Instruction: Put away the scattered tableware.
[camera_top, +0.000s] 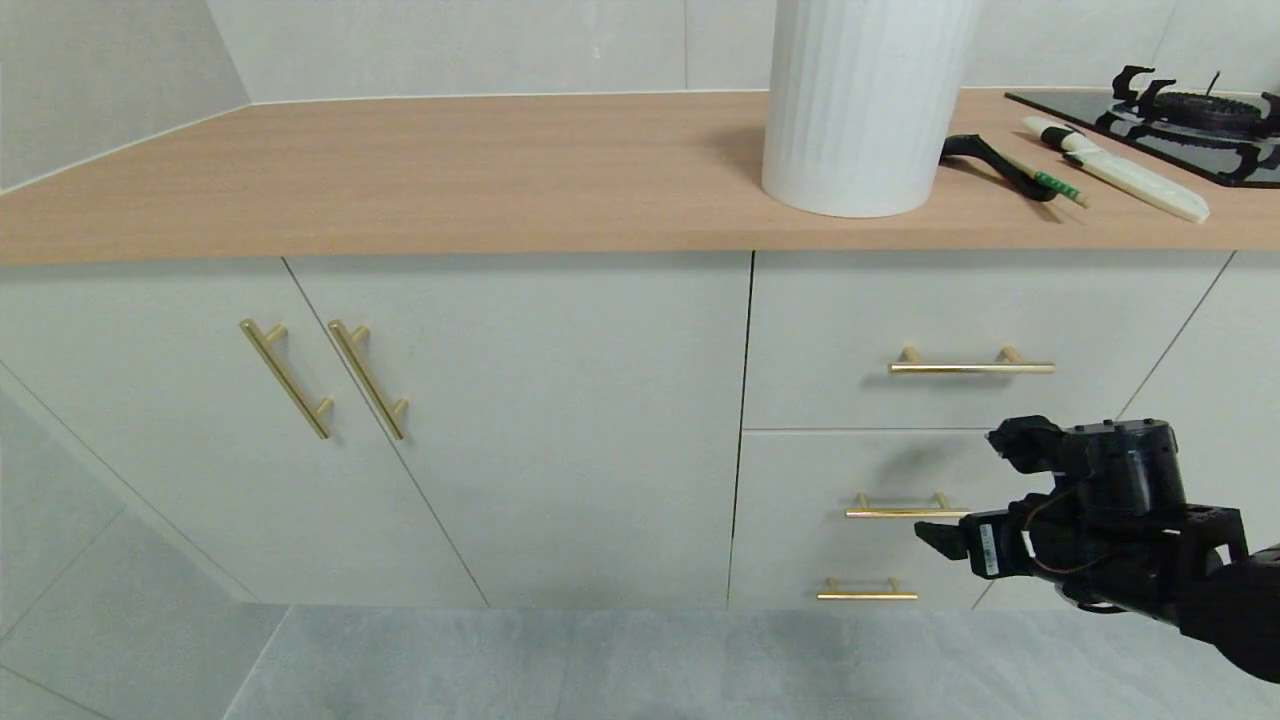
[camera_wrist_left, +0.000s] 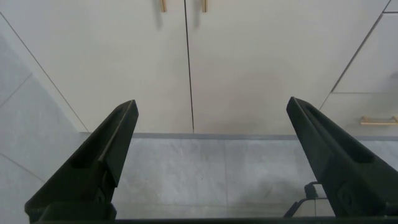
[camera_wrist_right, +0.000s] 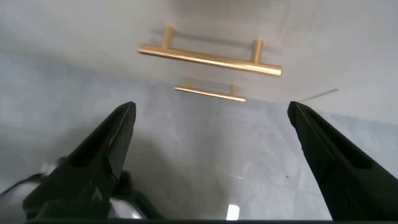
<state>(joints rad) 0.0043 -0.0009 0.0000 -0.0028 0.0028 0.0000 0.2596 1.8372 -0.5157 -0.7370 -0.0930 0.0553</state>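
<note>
The wooden countertop (camera_top: 400, 180) carries the scattered tableware at its right end, between a tall white ribbed container (camera_top: 860, 100) and the gas hob (camera_top: 1190, 120). There is a white-handled knife (camera_top: 1130, 175), a black-handled utensil (camera_top: 1000, 165) and a thin green-banded stick (camera_top: 1055, 185), lying close together. None of them is in either gripper. Below them is a stack of three drawers. The right gripper (camera_top: 960, 485) hangs in front of the middle drawer (camera_top: 800, 470) with its jaws spread wide, just beside the right end of that drawer's brass bar handle (camera_top: 905, 511). The step in hand looks like opening this drawer to store the pieces. To do it well, the gripper should shift toward the middle of the bar, which the right wrist view shows ahead and off-centre (camera_wrist_right: 210, 59). It should put one finger above and one below the bar, between the two posts. Once it has closed fully, it should pull straight out, since a pull near the end of the bar could skew the drawer or slip off. The left gripper (camera_wrist_left: 212, 102) is also wide open and empty, low before the cabinet doors (camera_top: 560, 420).
</note>
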